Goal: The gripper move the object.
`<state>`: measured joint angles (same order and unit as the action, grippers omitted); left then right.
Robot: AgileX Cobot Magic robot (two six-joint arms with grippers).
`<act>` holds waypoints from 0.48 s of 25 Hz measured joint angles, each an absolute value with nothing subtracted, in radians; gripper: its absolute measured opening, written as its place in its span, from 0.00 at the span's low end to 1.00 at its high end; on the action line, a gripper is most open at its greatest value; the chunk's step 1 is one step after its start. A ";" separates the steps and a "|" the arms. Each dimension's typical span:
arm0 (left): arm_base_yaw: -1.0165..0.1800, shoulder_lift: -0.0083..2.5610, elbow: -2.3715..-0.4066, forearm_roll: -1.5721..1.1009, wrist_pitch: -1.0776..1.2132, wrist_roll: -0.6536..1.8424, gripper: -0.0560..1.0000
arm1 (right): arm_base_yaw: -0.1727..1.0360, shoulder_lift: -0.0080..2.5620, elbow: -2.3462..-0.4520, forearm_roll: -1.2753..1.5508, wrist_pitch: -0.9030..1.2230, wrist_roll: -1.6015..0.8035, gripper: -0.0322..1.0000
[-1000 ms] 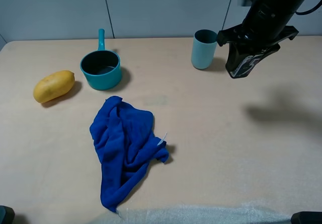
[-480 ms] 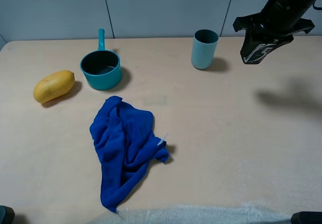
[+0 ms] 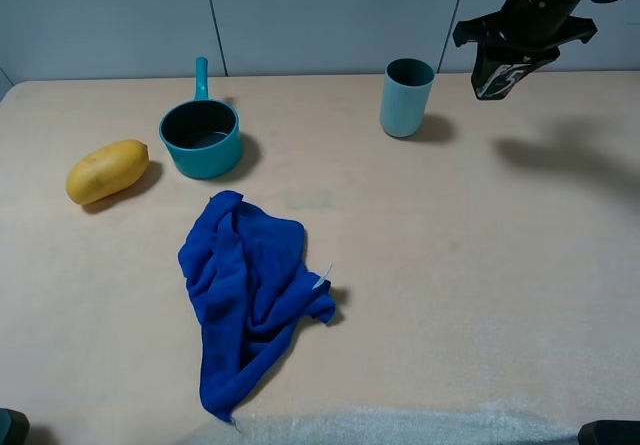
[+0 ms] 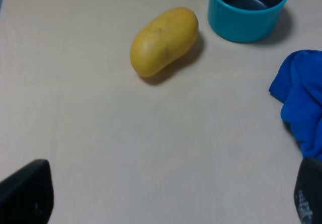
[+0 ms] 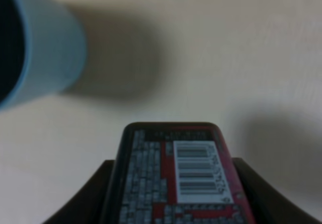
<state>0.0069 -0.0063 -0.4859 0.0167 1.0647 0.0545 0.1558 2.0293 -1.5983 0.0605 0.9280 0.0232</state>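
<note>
My right gripper (image 3: 498,73) hangs in the air at the back right, to the right of the teal cup (image 3: 405,97), above the table. It is shut on the small black box (image 3: 507,77), which hangs tilted from it. In the right wrist view the box (image 5: 176,173) shows a red and white label with a barcode. It sits between the dark fingers (image 5: 98,196), with the cup (image 5: 35,48) blurred beyond it. My left gripper (image 4: 166,201) is open and empty high over the table's left front. Only its two dark fingertips (image 4: 27,194) show.
A teal saucepan (image 3: 201,136) stands at the back left with a yellow mango (image 3: 106,171) to its left. A crumpled blue cloth (image 3: 248,290) lies in the middle front. The mango (image 4: 163,41), saucepan (image 4: 248,8) and cloth edge (image 4: 302,98) also show in the left wrist view.
My right gripper has moved with the box toward the back right, then a little left. Its shadow has shifted back. The left arm has not moved.
</note>
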 joint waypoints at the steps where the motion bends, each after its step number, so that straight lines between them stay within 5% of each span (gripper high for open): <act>1: 0.007 -0.006 -0.486 0.017 1.065 0.054 0.97 | 0.153 2.046 -1.612 0.060 0.921 0.023 0.36; 12: 0.007 -0.006 -0.486 0.017 1.065 0.054 0.97 | 0.108 2.165 -1.630 0.063 0.798 0.026 0.36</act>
<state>0.0069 -0.0063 -0.4859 0.0167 1.0647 0.0545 0.1076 2.1647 -1.6301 0.0628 0.7981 0.0260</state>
